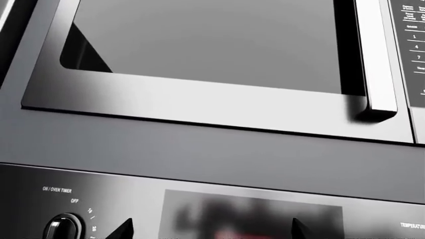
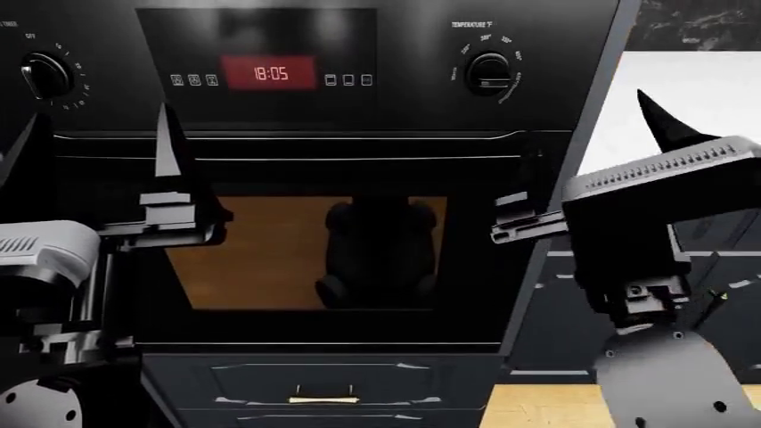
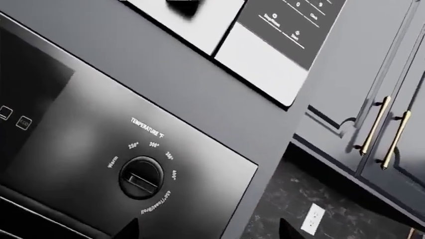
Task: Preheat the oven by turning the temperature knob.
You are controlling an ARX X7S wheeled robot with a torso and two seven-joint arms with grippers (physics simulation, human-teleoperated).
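- Here, the black oven [image 2: 321,178] fills the head view, its red clock display [image 2: 271,73] centred above the window.
- The temperature knob [image 2: 489,71] sits right of that display, untouched.
- Left gripper [image 2: 95,169] and right gripper [image 2: 594,169] hover before the door, fingers spread wide, holding nothing.

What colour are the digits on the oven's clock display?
White, reading 18:05 on the clock display; clearest in the head view.
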